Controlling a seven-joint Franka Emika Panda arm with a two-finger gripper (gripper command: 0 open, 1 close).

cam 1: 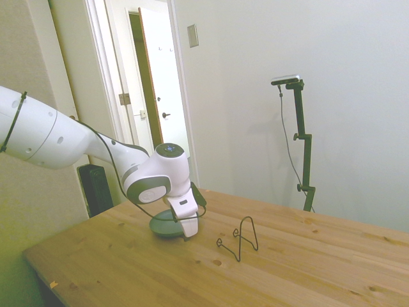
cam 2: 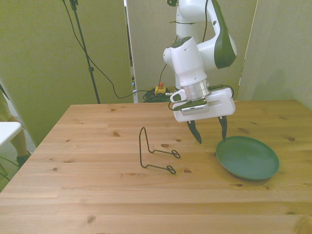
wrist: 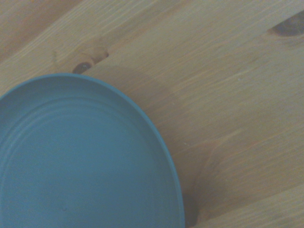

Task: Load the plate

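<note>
The plate (cam 2: pixel 247 158) is round, shallow and grey-teal, and lies flat on the wooden table (cam 2: pixel 97 195) at the front view's right. My gripper (cam 2: pixel 212 139) hangs open just above the table at the plate's rim on the side toward the wire stand, with nothing between its dark fingers (cam 2: pixel 197 134). One finger stands right at the rim. In the side view the gripper (cam 1: pixel 187 231) covers part of the plate (cam 1: pixel 163 225). The wrist view shows the plate (wrist: pixel 80 156) from close by, empty, with bare wood beside it.
A thin black wire stand (cam 2: pixel 155 155) sits on the table a short way from the plate, toward the front view's left; it also shows in the side view as the wire stand (cam 1: pixel 241 238). Cables and a red button lie beyond the table's far edge.
</note>
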